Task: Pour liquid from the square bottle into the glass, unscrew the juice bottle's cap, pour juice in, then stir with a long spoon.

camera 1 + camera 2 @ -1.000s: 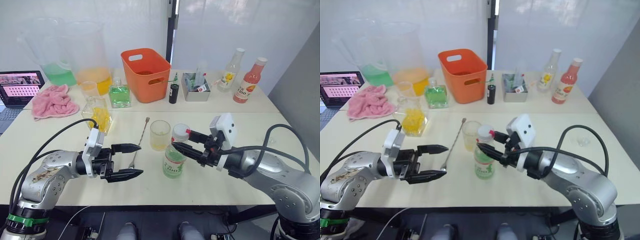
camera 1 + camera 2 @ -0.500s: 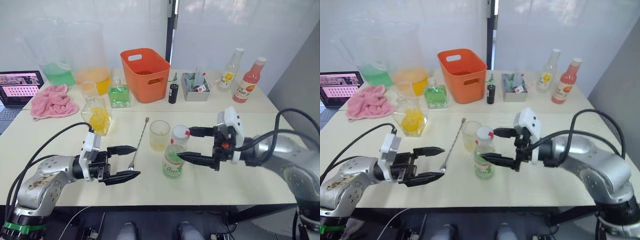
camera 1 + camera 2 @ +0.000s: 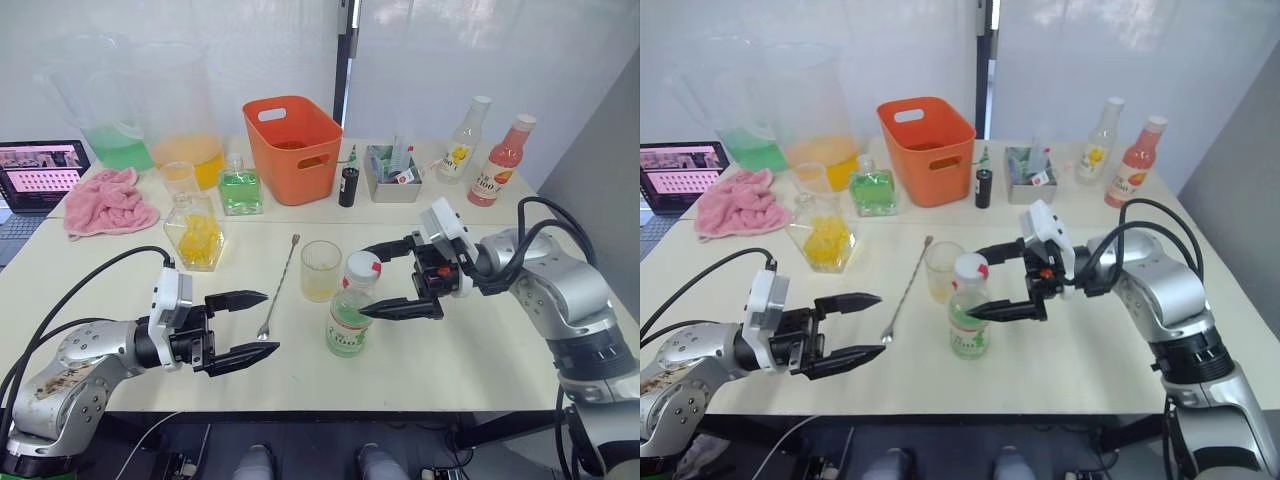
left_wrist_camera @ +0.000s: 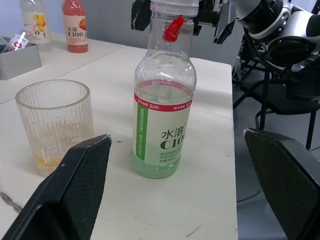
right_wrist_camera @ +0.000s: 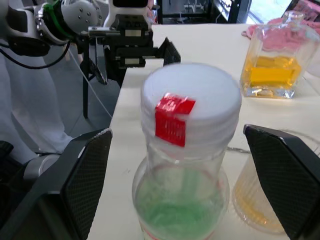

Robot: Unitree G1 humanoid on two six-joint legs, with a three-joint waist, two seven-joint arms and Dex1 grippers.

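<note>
— white cap [image 3: 361, 267] sits on the juice bottle [image 3: 349, 314], upright on the bench [image 3: 480, 350] beside the glass [image 3: 320, 270].
— right gripper [image 3: 388, 280]?
— spread wide, empty, flanking the cap. its wrist view shows a red tab there; left gripper [image 3: 245, 325] gapes, empty.

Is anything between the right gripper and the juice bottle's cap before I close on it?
Nothing visible is. The right gripper is open beside the juice bottle, and in the right wrist view its fingers flank the cap with clear gaps. The glass stands behind the bottle, out of the path.
</note>
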